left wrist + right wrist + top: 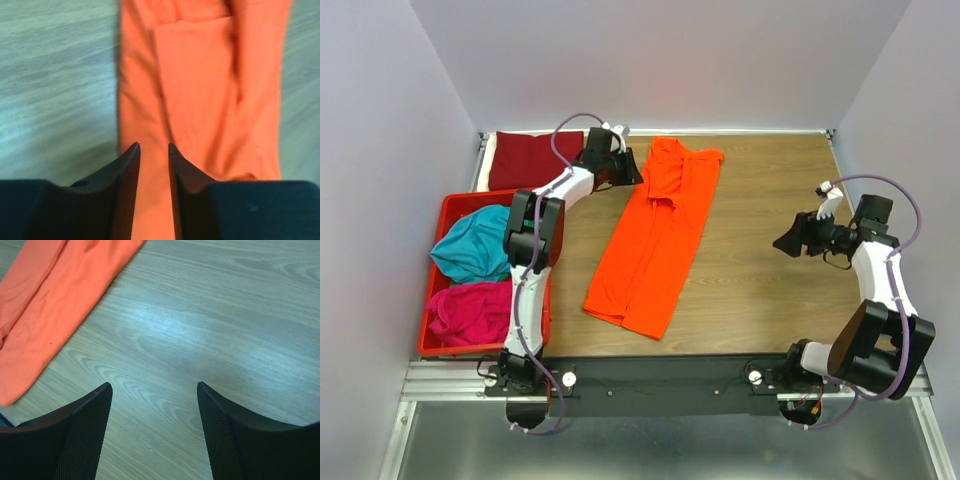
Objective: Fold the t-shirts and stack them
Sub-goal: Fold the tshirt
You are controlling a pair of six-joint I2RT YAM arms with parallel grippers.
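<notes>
Left gripper point(154, 146), jaws narrow and empty, hovers beyond the red crate point(470, 198) over the orange t-shirt point(655, 240), a lengthwise-folded strip right of the crate; right gripper point(154, 385) gapes farther right. Likely next: pinch the collar end, fold crosswise

- The left arm point(532, 240) reached far forward; the left gripper point(153, 146) pointed right, slanting down, jaws nearly together with a narrow gap.
- The right arm point(885, 275) was bent at the elbow; the right gripper point(154, 387) faced inward, jaws spread wide.
</notes>
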